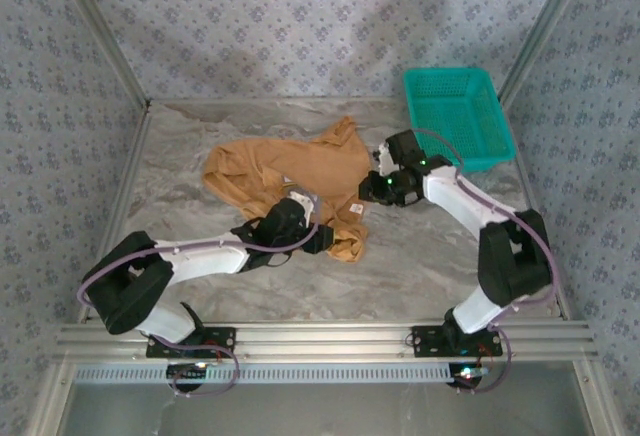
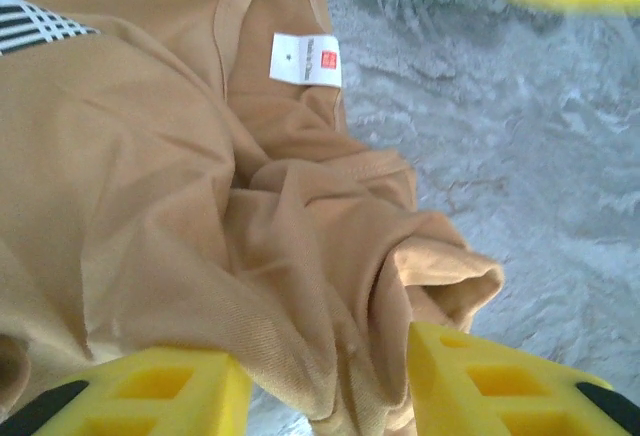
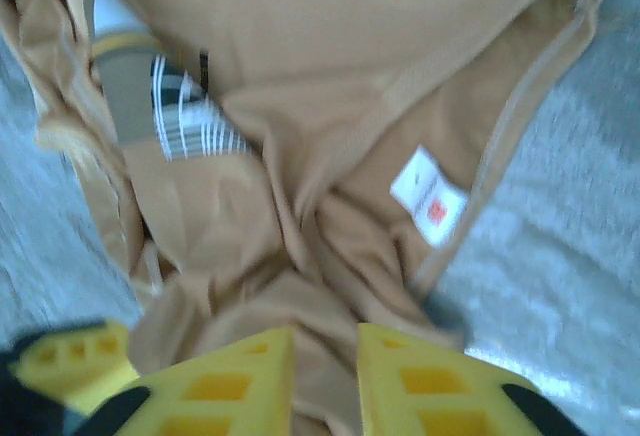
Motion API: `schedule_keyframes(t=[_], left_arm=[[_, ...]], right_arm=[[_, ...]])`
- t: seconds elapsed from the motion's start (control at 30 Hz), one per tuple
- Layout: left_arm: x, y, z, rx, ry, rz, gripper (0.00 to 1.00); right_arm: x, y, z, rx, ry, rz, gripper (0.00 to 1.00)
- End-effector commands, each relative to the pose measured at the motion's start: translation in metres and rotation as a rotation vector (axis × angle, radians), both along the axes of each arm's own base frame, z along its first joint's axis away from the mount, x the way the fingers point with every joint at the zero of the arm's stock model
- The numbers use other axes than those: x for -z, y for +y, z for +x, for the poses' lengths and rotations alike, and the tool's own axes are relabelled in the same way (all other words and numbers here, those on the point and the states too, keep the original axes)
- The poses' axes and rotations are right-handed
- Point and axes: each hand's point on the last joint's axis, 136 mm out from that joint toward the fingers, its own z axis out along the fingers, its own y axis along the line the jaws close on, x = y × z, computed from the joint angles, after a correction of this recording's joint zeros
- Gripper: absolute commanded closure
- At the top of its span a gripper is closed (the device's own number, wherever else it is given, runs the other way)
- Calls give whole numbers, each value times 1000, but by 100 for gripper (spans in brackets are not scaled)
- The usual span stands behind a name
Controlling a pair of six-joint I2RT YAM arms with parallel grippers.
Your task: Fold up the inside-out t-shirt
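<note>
The left arm (image 1: 200,256) and right arm (image 1: 452,196) are white links between bulky black joints, with pale lilac cables (image 1: 530,226) looping alongside and black base plates (image 1: 190,341). Green lights (image 1: 388,182) glow on the right wrist. The left pincer (image 2: 325,396) and right pincer (image 3: 325,386) have yellow fingers (image 2: 500,381) with hollow cells and black trim.

soft even light, faint shadows; right wrist view blurred, near edges defocused

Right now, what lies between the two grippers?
In the top external view, a bunched fold of the inside-out t-shirt, with its white label, lies between the left gripper and the right gripper, on the table.
</note>
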Motion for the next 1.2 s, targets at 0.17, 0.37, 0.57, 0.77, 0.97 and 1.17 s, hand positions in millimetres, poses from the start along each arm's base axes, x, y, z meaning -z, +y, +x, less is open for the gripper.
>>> schedule_keyframes(t=[0.17, 0.37, 0.57, 0.77, 0.97, 1.17], left_arm=[[-13, -9, -17, -70, 248, -104, 67], [-16, -9, -35, -62, 286, -55, 63], [-12, -18, -49, -31, 314, -84, 54], [-2, -39, -49, -1, 358, -158, 54], [16, -42, -43, -17, 386, -126, 56], [35, -34, -26, -85, 418, -110, 56]], right_arm=[[36, 17, -73, -176, 90, -131, 60], [62, 19, -66, -198, 131, -185, 59], [65, 31, -55, -174, 146, -126, 98], [51, 45, -57, -94, 164, 36, 100], [47, 43, -61, -82, 169, 50, 100], [38, 46, -62, -93, 151, 63, 100]])
